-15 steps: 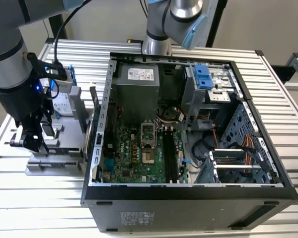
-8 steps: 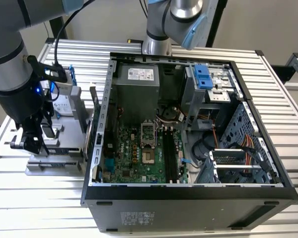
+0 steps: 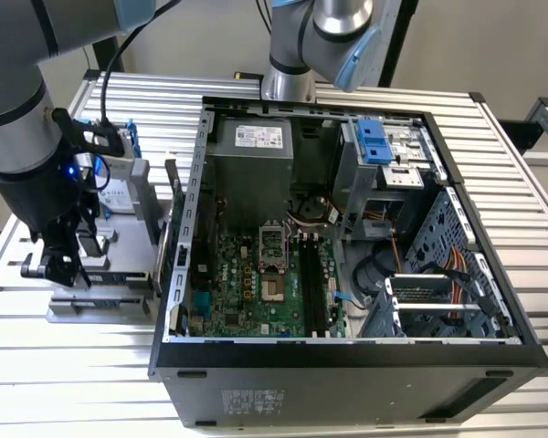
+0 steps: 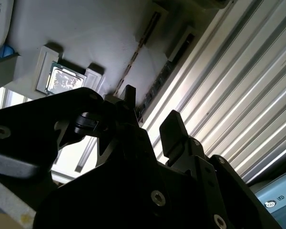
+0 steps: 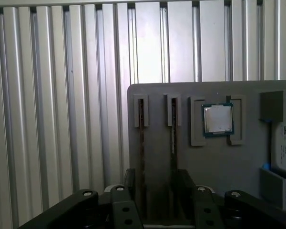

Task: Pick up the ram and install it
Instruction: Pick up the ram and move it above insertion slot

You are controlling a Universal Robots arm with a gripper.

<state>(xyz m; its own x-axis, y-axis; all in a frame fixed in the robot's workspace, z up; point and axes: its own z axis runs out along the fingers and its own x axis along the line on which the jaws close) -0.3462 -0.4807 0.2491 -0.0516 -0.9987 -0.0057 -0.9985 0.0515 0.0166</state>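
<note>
Gripper [image 5: 157,177] fingers apart, hovering over grey holder [image 5: 157,93], at exterior view's left beside open PC case [image 3: 347,360]. Ram [image 5: 141,138] stands on edge in its holder slot (2nd stick in next slot, CPU [image 5: 218,119] further along), not gripped

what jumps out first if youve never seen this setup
The open computer case sits in the middle of the exterior view, its green motherboard laid bare. At the exterior view's left the arm's open gripper hangs over a grey tray. In the first wrist view that tray holds two ram sticks on edge in slots, beside a square silver processor chip.
</note>
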